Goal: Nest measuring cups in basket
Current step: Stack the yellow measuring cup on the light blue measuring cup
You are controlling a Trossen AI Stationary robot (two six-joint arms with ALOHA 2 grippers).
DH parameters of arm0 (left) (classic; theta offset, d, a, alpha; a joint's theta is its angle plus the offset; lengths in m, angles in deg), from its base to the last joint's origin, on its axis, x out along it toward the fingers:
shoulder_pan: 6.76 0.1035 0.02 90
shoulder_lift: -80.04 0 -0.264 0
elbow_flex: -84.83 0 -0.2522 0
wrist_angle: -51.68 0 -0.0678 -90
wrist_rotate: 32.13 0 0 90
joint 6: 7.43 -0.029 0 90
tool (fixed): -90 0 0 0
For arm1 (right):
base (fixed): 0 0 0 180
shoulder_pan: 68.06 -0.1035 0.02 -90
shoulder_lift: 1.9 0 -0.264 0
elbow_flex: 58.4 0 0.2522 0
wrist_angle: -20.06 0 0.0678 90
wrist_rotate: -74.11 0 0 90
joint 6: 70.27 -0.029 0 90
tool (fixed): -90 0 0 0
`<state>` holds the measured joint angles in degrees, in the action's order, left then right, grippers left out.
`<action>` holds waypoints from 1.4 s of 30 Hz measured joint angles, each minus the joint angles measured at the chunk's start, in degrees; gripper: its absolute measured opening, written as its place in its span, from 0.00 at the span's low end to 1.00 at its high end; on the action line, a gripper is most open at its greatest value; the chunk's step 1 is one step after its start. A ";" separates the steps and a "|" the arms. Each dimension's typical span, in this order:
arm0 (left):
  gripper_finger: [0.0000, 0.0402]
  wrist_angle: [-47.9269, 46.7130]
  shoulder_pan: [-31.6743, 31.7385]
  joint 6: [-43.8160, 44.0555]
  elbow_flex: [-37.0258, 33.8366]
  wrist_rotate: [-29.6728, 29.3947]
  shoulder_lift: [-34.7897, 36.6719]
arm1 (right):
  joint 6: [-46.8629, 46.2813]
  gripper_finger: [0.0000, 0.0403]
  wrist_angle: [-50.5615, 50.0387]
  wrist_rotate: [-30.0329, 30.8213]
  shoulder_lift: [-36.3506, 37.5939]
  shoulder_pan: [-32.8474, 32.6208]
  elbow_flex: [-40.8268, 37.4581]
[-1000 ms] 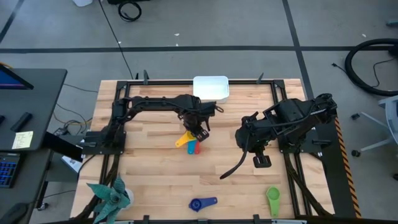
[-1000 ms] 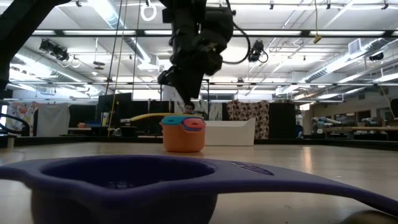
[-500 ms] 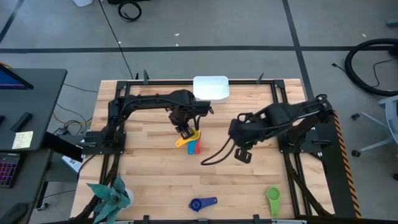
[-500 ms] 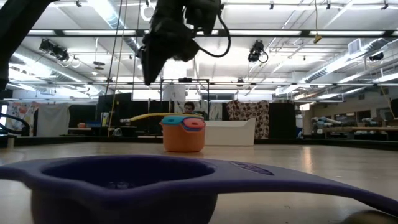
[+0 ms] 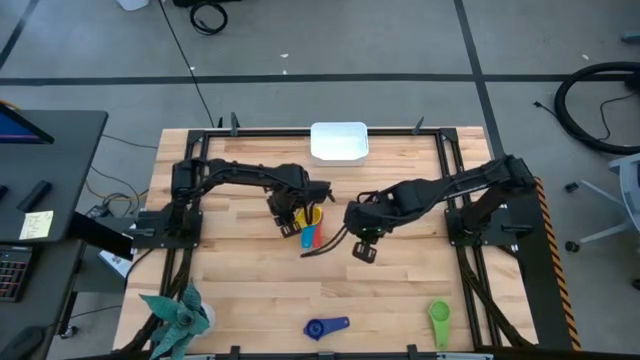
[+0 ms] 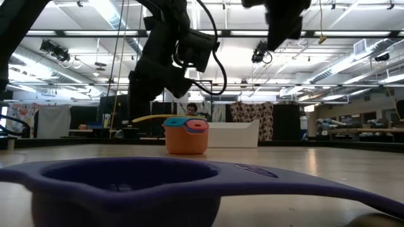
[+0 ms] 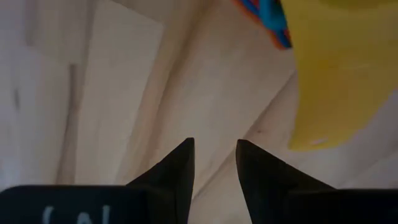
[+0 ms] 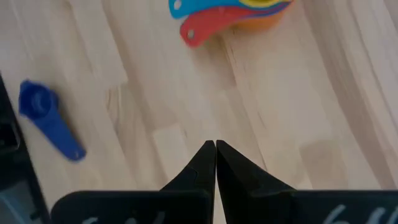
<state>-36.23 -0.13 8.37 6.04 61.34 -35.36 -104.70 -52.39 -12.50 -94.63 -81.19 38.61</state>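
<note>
A stack of nested cups is seen mid-worktop, flanked by the left gripper (parted, empty) and the right gripper, closed on nothing.

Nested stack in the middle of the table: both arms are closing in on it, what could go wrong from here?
1. The left claw, open and empty, sits right beside the nested stack; a sideways nudge could topple or scatter it.
2. The right claw, shut, is also near; the arms might collide.
3. The basket is far off at the table's edge, while the dark blue cup and green cup remain loose.
</note>
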 joint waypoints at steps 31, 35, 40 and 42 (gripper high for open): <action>0.31 18.47 -5.09 -3.18 -1.65 8.44 -0.04 | 7.10 0.04 51.07 -2.00 0.04 7.60 -30.38; 0.31 20.53 -4.79 -3.62 -1.76 8.76 -0.04 | 7.59 0.04 51.28 -1.95 0.04 7.89 -30.45; 0.31 22.21 -4.78 -3.64 -1.85 9.41 -0.07 | 7.56 0.04 51.09 -1.80 0.15 7.92 -30.49; 0.31 22.25 -4.78 -4.13 -1.85 9.86 -0.11 | 7.64 0.04 50.56 -1.80 0.15 7.95 -30.47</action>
<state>-13.98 -4.91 4.24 4.19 71.19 -35.47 -97.06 -1.83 -14.31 -94.47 -73.25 8.14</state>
